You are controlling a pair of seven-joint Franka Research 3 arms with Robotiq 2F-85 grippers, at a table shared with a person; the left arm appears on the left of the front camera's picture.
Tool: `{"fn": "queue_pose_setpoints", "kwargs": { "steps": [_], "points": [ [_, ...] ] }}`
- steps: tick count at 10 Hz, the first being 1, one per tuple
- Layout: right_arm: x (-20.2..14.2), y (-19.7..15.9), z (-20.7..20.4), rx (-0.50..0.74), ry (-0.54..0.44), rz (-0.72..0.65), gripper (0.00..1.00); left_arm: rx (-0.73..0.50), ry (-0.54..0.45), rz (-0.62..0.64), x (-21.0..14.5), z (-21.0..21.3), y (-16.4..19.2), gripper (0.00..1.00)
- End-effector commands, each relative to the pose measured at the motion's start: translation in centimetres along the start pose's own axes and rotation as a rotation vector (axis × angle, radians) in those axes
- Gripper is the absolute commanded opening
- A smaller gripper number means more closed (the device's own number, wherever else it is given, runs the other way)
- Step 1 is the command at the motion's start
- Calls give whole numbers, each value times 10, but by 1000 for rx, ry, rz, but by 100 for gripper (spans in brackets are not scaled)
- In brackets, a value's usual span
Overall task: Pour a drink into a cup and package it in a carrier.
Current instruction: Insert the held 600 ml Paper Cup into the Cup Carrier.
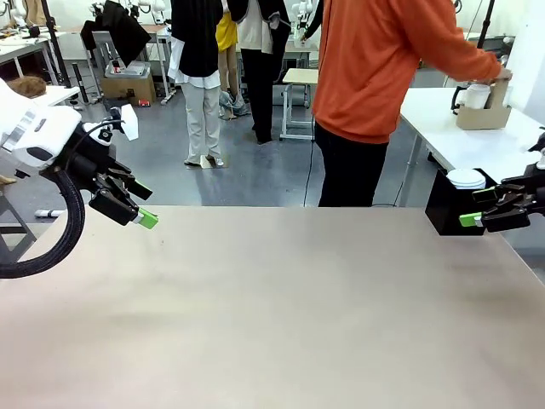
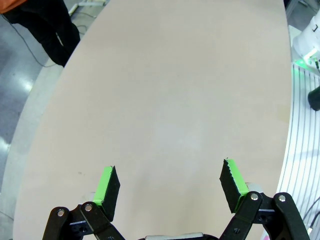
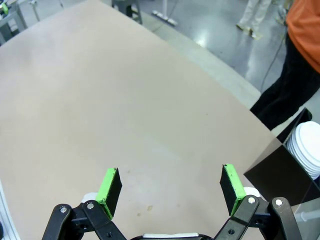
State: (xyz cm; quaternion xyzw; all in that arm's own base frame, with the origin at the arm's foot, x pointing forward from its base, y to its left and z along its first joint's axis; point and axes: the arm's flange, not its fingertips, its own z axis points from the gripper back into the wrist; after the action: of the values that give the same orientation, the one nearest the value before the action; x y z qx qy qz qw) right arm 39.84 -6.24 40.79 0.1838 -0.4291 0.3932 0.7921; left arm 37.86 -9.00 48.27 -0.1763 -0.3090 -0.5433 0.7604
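Here, nearest the camera, a bare stretch of the tan table (image 1: 272, 315) is seen, with nothing set on it between the two arms. At its left edge the left gripper (image 1: 136, 211) hangs over the surface with its jaws spread wide and nothing between them; in the left wrist view the green pads (image 2: 106, 184) stand well apart above plain tabletop. At the right edge the right gripper (image 1: 481, 210) is likewise released and empty, and just beside it a black box (image 1: 450, 204) holding white lids (image 3: 309, 148) is seen.

Farther off, a person in an orange top (image 1: 383, 68) is turned toward a white side table (image 1: 464, 132) at the far right, a hand (image 1: 502, 75) resting at the carrier (image 1: 482, 109), whose brown cardboard sides stand upright there. A white cup and a dark handle are made out in and behind it, though whether this is the tall cup cannot be told.

The carrier thus lies beyond and to the right of both pincers, well apart from them; the right arm is judged the nearer. Delivery onto the shared table is probably awaited.
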Motion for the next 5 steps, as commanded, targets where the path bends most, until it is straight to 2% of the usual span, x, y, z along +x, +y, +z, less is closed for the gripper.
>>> {"fn": "queue_pose_setpoints", "kwargs": {
  "steps": [1, 5],
  "points": [
    [1, -5, -1, 9, -8, 18, 100, 3, -15, -2, 0, -2, 1, 100],
    [1, -5, -1, 9, -8, 18, 100, 3, -15, -2, 0, -2, 1, 100]
  ]
}}
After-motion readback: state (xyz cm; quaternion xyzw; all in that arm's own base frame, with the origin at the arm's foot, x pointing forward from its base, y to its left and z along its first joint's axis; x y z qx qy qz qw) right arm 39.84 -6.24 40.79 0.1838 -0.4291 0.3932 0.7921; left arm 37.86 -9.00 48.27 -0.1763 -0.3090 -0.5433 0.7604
